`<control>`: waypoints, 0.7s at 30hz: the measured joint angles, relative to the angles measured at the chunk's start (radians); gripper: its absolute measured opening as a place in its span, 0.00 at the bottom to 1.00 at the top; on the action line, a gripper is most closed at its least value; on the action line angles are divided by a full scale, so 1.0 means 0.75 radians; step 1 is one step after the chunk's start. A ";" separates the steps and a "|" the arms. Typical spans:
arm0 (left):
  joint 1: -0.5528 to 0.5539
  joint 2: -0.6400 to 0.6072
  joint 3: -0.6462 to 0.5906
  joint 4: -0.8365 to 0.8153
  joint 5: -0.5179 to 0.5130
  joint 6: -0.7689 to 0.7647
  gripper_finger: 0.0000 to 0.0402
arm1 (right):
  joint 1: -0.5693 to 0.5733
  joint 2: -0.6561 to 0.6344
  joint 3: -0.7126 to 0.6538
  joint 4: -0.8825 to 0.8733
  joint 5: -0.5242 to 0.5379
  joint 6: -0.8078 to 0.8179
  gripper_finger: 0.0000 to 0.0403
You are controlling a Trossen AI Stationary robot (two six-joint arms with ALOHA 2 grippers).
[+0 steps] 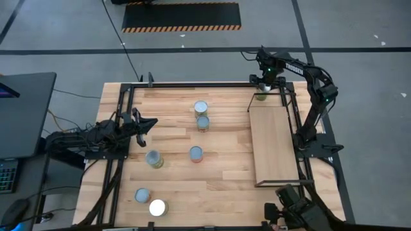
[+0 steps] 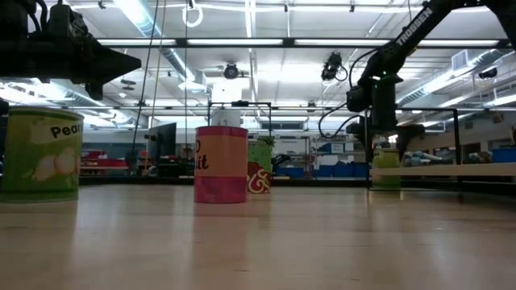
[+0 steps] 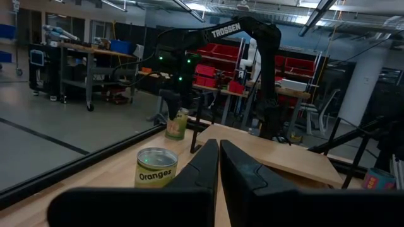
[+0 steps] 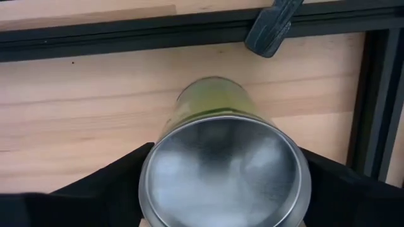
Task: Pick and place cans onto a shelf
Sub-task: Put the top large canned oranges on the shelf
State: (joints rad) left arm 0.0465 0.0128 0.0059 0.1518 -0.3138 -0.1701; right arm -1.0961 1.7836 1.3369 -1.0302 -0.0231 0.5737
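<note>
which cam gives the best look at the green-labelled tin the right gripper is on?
Right wrist view: the green-labelled tin with the shiny silver top fills the frame between the right gripper fingers. High view shows only a green sliver under the gripper. Low view shows it small and far off. Left wrist view shows it side-on, distant.

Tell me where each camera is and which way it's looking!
High view: above, looking straight down at the table, shelf and both arms.
Low view: at tabletop height, looking across; right arm above.
Left wrist view: on the left arm, looking past its shut left gripper.
Right wrist view: on the right arm, looking down at the green can between the right gripper fingers.
All four views show that can.
</note>
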 joint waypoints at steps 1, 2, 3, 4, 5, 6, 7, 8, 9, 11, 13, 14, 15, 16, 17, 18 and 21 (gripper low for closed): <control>0.000 0.000 0.000 0.000 0.000 0.000 0.06 | 0.004 0.000 0.000 0.000 0.001 0.004 0.80; 0.000 0.001 0.001 0.000 0.000 0.000 0.06 | 0.008 -0.003 0.000 -0.001 0.000 0.011 0.79; 0.000 0.000 0.000 0.000 0.000 0.000 0.06 | 0.011 -0.006 0.000 -0.001 -0.001 0.014 0.78; 0.000 0.000 0.000 0.000 0.000 0.000 0.06 | 0.014 -0.012 0.003 -0.004 -0.003 0.014 0.78; 0.000 0.000 0.000 0.000 0.000 0.000 0.06 | 0.019 -0.021 0.015 -0.015 -0.004 0.014 0.78; 0.000 0.000 0.000 0.000 0.000 0.000 0.06 | 0.022 -0.031 0.032 -0.021 -0.005 0.013 0.78; 0.000 0.000 0.000 0.000 0.000 0.000 0.06 | 0.027 -0.045 0.053 -0.024 -0.005 0.012 0.78; 0.000 0.000 0.000 0.000 0.000 0.000 0.06 | 0.032 -0.062 0.078 -0.031 -0.005 0.012 0.79; 0.000 0.000 0.001 0.000 0.000 0.000 0.06 | 0.039 -0.081 0.103 -0.038 -0.005 0.012 0.79; 0.000 0.000 0.000 0.000 0.000 0.000 0.06 | 0.056 -0.127 0.162 -0.045 -0.005 0.014 0.79; 0.000 0.000 0.000 0.000 0.000 0.000 0.06 | 0.080 -0.180 0.228 -0.066 -0.005 0.014 0.79; 0.000 0.000 0.000 0.000 0.000 0.000 0.06 | 0.095 -0.207 0.259 -0.087 -0.005 0.015 0.79; 0.000 0.000 0.000 0.000 0.000 0.000 0.06 | 0.113 -0.234 0.292 -0.119 -0.005 0.021 0.79; 0.000 0.000 0.000 0.000 0.000 0.000 0.06 | 0.134 -0.262 0.324 -0.155 -0.005 0.033 0.79; 0.000 0.000 0.000 0.000 0.000 0.000 0.06 | 0.156 -0.292 0.355 -0.194 -0.005 0.040 0.79; 0.000 0.000 0.000 0.000 0.000 0.000 0.06 | 0.182 -0.323 0.388 -0.235 -0.005 0.043 0.79; 0.000 0.000 0.000 0.000 0.000 0.000 0.06 | 0.272 -0.425 0.474 -0.373 -0.005 0.048 0.79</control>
State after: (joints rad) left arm 0.0467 0.0131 0.0059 0.1519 -0.3137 -0.1703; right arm -0.8918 1.4650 1.6925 -1.3099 -0.0269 0.6100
